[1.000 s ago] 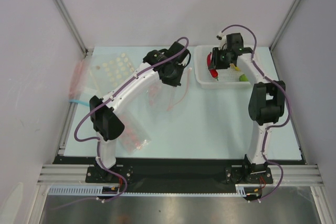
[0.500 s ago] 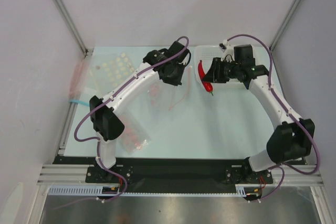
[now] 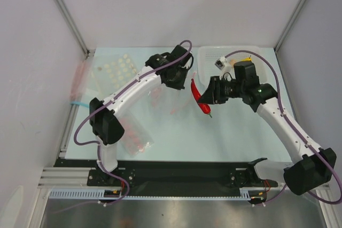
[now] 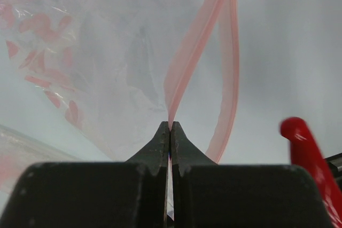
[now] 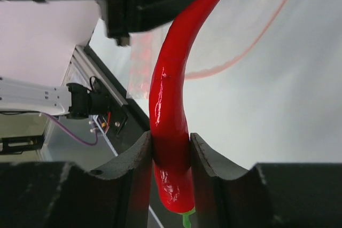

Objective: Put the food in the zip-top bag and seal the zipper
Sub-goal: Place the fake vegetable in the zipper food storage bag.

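My right gripper (image 3: 206,99) (image 5: 170,145) is shut on the red chili pepper (image 3: 199,97) (image 5: 173,110), holding it in the air with its thin tip toward the bag's mouth. My left gripper (image 3: 184,80) (image 4: 170,127) is shut on one lip of the pink-red zipper (image 4: 192,60) of the clear zip-top bag (image 3: 168,97) (image 4: 107,73), holding the mouth open; the other lip (image 4: 231,78) curves away to the right. The chili's tip (image 4: 307,158) shows at the right of the left wrist view. A yellow food item is partly in view in the white tray, behind my right arm.
A white tray (image 3: 251,57) stands at the back right behind my right arm. A packet of pale round pieces (image 3: 115,70) lies at the back left. A packet of pink-red pieces (image 3: 136,140) lies near the left arm's base. Side walls enclose the table.
My right arm has carried the chili from the white tray leftward and toward the near side, up to the bag's mouth. My left gripper has kept holding the zipper lip.
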You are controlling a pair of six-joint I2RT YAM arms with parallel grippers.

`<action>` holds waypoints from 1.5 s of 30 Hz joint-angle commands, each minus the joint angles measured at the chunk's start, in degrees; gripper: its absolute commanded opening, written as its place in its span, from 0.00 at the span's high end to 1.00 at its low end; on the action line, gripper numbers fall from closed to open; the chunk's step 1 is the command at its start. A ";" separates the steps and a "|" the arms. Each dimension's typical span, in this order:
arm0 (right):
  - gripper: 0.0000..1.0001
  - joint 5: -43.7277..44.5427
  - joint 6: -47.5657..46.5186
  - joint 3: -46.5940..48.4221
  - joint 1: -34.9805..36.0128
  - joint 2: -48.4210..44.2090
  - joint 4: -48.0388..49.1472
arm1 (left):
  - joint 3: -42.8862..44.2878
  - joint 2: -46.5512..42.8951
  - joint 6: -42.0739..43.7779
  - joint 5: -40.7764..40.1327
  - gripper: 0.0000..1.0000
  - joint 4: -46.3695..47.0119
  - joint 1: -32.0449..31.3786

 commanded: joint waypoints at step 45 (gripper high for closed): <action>0.47 11.20 29.94 -0.73 1.61 11.57 15.02 | -9.41 -13.93 -7.42 7.35 0.99 12.12 -8.76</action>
